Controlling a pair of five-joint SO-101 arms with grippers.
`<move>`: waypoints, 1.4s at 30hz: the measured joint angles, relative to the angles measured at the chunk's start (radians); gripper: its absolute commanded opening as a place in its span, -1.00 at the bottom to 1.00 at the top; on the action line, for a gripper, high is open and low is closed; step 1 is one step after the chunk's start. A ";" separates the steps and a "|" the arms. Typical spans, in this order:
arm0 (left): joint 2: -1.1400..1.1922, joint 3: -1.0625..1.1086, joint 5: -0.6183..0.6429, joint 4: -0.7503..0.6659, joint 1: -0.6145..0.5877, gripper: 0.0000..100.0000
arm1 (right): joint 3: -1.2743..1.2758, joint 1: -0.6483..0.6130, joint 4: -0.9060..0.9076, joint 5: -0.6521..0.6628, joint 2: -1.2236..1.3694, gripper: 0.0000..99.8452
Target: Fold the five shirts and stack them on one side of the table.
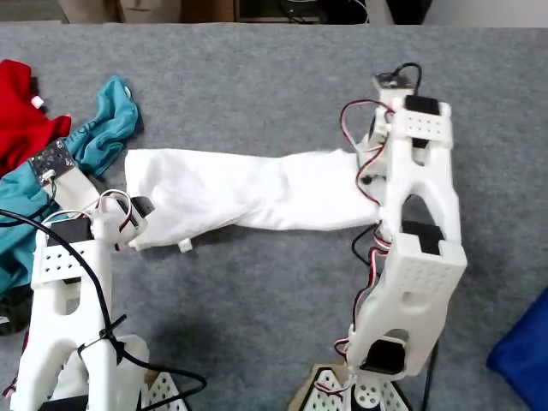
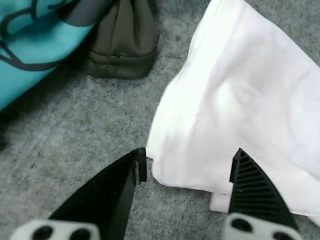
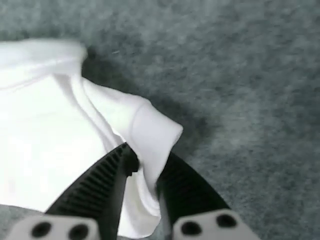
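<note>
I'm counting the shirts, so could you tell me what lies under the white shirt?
Grey table covering shows around the white shirt, which lies on it. Whatever is beneath its middle is covered; the right gripper pinches one edge.

robotics lab bench, by the grey felt table [image 1: 257,291] and bare-wired white printed arms [image 1: 419,265]

The long white cloth shirt [image 1: 240,193] spans from inside the right gripper [image 3: 146,165] to between the left gripper [image 2: 190,162]'s jaws.
</note>
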 measured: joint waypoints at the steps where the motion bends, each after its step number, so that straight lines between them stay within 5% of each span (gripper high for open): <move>1: 0.000 0.000 -0.008 0.000 0.000 -0.45 | -0.011 0.017 0.000 0.000 0.000 -0.99; 10: 0.000 -0.044 -0.028 -0.009 0.000 -0.44 | -0.032 0.103 -0.063 0.006 0.023 -0.97; 14: 0.035 -0.080 -0.028 -0.043 0.005 -0.44 | -0.032 0.103 -0.066 0.006 0.040 -0.79; 19: 0.224 -0.192 -0.028 -0.048 0.057 -0.44 | -0.075 0.107 -0.066 0.005 0.041 -0.59; 26: 0.575 -0.417 -0.029 -0.048 0.104 -0.44 | -0.138 0.117 -0.023 0.005 0.041 -0.54; 42: 0.908 -0.640 -0.029 -0.035 0.107 -0.48 | -0.752 0.193 0.229 -0.129 0.043 -0.54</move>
